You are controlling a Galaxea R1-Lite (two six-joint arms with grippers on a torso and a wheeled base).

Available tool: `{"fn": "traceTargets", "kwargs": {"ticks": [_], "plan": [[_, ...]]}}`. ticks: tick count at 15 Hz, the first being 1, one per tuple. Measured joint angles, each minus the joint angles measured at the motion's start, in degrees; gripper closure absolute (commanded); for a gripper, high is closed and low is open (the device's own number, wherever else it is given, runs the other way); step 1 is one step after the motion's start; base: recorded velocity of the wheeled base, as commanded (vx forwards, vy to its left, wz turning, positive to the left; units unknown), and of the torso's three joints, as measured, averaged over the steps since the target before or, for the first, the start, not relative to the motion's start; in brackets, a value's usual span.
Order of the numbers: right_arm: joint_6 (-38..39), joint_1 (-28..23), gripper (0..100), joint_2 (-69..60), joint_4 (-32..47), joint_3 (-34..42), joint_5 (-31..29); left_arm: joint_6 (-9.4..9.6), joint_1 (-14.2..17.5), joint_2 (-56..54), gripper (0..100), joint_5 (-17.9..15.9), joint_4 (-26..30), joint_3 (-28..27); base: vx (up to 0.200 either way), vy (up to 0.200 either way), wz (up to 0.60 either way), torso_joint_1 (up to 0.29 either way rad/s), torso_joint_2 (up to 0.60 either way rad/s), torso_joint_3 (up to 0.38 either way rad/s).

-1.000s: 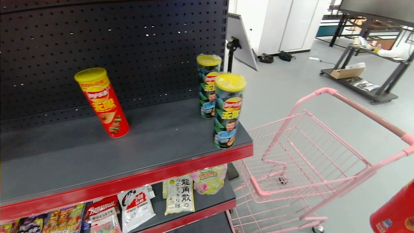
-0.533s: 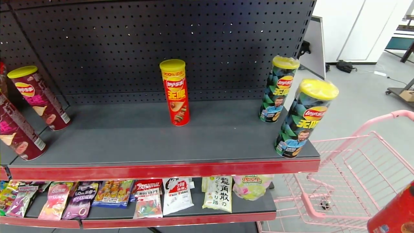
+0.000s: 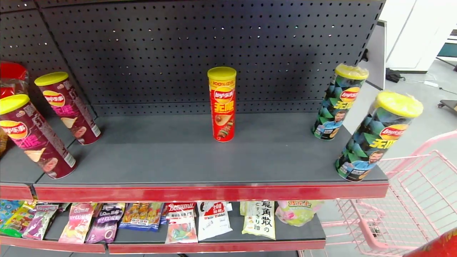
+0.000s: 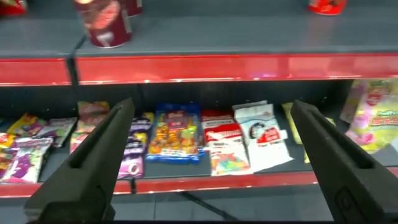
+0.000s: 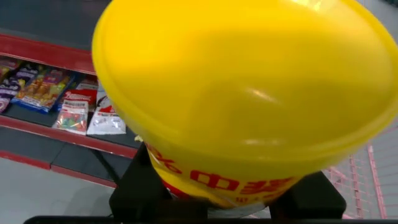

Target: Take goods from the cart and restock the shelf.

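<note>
We are holding a can in the right gripper, whose jaws are clamping the red body just under the yellow lid. Gripped there, it should go down upright on its base. The can is hanging low at our right, off the shelf and near the cart (the pink wire one), so we are judging this to be the carry, with the placing not yet begun.

The shelf is being sorted by flavour. The maroon cans are standing at the left and the green cans at the right. A lone red can is standing mid-shelf by the back panel, with bare board in front and on both sides. That is likely where ours belongs.

The front green can is standing right at the shelf's near corner, beside the cart, so we are counting it as something a swing in could knock.

The left gripper is hanging wide open and empty before the lower packets, leaving it free.
</note>
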Motion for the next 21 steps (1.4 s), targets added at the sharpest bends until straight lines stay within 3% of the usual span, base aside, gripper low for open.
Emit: {"fn": "traceTargets", "kwargs": {"ticks": [2, 8, 14, 19, 21], "plan": [[0.0, 0.1, 100, -1.5, 0.0, 0.4, 0.2, 0.00, 0.0, 0.0, 0, 0.0, 0.0, 0.0, 0.000, 0.000, 0.00, 0.000, 0.00, 0.000], [0.0, 0.1, 100, -2.7, 0.1, 0.0, 4.5, 0.00, 0.0, 0.0, 0, 0.0, 0.0, 0.0, 0.200, 0.000, 0.00, 0.006, 0.00, 0.004], [-0.1, 0.1, 100, -2.5, 0.0, -0.5, 13.8, -0.01, 0.0, 0.0, 0, 0.0, 0.0, 0.0, 0.000, 0.000, 0.00, 0.000, 0.00, 0.000], [-0.2, 0.4, 100, -2.1, 0.0, -0.9, 16.9, 0.40, -0.1, 0.6, 0, -1.0, 0.0, 0.0, 0.000, 0.000, 0.00, 0.000, 0.00, 0.000], [-0.2, 0.6, 100, -1.6, 0.1, -0.8, 17.1, 0.43, -0.1, 0.7, 0, -2.8, -0.7, -1.2, 0.000, 0.000, 0.00, 0.000, 0.00, 0.000]]}}
